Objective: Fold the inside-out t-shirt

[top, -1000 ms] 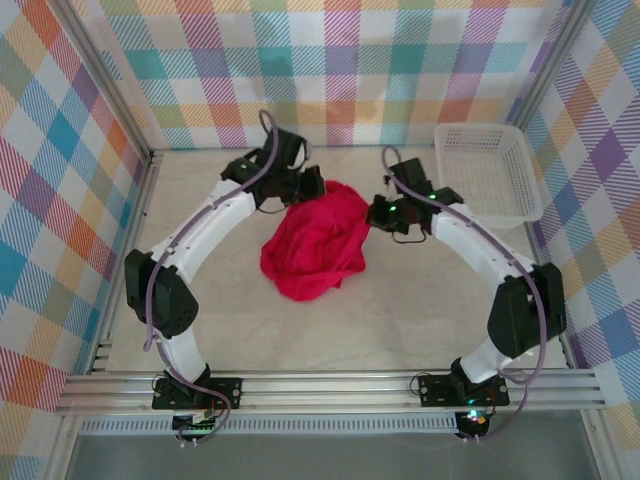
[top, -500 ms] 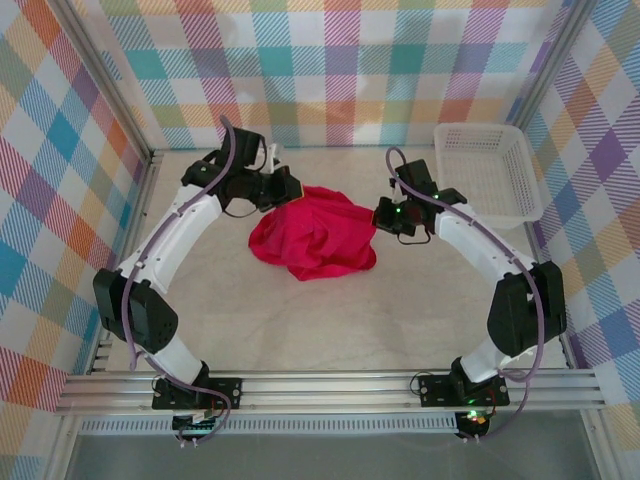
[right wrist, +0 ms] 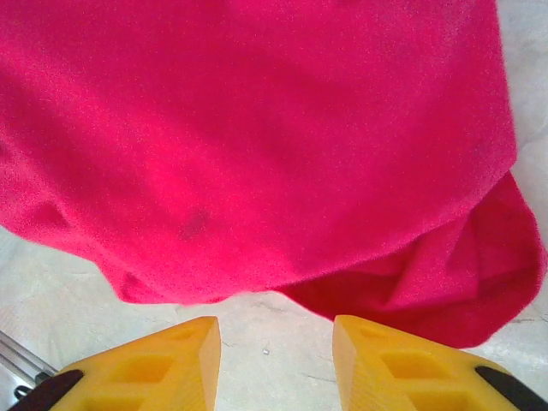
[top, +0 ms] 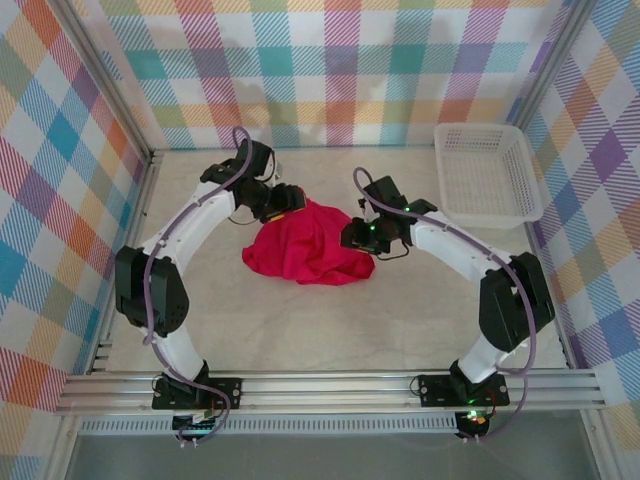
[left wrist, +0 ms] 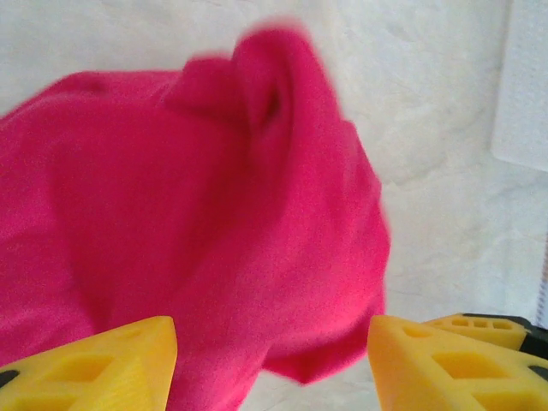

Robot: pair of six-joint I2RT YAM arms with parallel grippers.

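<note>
Top external camera showed the red t-shirt [top: 305, 252] as a crumpled heap on the table [top: 420, 310], near the middle and a little toward the back. It lay well apart from the white mesh basket [top: 490, 175] in the far right corner. The left gripper [top: 284, 200] was at the heap's far-left edge and the right gripper [top: 357, 236] at its right edge.

From the left wrist, the yellow fingers [left wrist: 103, 364] stood wide apart above rumpled cloth with a raised fold beyond them; the jaws were spread and pinched nothing. From the right wrist, the fingers [right wrist: 402, 364] were also parted. Bare table showed between them and the shirt's edge lay just ahead, so those jaws were spread and empty too.

Judging by the heap, no fold had been made. The step in hand looked like finding a hold so the garment could be laid out flat. The next move would call for each set of jaws to close on a true edge, such as a hem or shoulder, rather than a loose wrinkle, and then draw the cloth apart. Which bulge was sleeve, collar or hem could not be told.

No brand, label or writing was legible anywhere.
</note>
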